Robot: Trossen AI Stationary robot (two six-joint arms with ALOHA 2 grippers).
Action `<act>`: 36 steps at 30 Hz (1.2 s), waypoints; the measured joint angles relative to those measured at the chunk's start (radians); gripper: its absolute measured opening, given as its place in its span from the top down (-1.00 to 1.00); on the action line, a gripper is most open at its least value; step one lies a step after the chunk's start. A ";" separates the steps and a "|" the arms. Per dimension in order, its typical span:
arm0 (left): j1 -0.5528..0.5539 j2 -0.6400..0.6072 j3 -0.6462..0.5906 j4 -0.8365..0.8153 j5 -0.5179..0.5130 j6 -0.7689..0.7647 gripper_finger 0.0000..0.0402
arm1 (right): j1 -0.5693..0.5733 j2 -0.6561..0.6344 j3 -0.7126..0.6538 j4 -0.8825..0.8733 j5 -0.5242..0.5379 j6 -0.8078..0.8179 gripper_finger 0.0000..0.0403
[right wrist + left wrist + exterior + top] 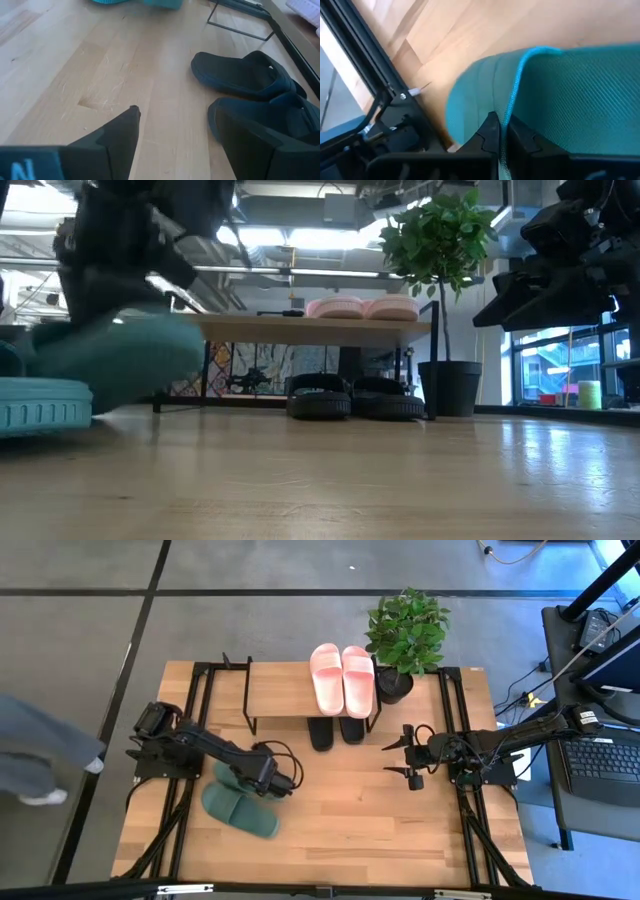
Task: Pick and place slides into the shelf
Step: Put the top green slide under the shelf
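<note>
The left gripper [285, 783] sits over the left-middle of the table [340, 810], its jaws pinched onto the strap edge of 1 dark green slide [560, 95] — the left wrist view shows the fingertips [492, 131] closed tight on that thin teal-green rim. In the low view this slide appears raised off the wood. The second green slide [240, 812] lies flat on the table just beside it, toward the front-left.

The pink pair [342, 678] rests side by side on the shelf [280, 690] top board, at its right end. The black pair [336, 730] sits on the table under that same end, heels poking out.

The right gripper [405, 757] hovers right of centre, jaws spread wide and empty — near the black slides but apart from them.
</note>
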 joint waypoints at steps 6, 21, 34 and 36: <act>-0.046 0.000 0.158 -0.021 -0.060 0.054 0.98 | 0.000 0.000 0.000 0.000 0.000 0.000 -0.28; -0.008 0.039 0.279 0.210 -0.323 0.735 0.99 | 0.000 0.000 0.000 0.000 0.000 0.000 -0.28; 0.112 0.203 0.278 0.232 -0.499 0.838 0.99 | 0.000 0.000 0.000 0.000 0.000 0.002 -0.28; 0.135 0.227 0.278 0.232 -0.505 0.844 0.99 | 0.000 0.000 0.000 0.000 0.000 0.002 -0.28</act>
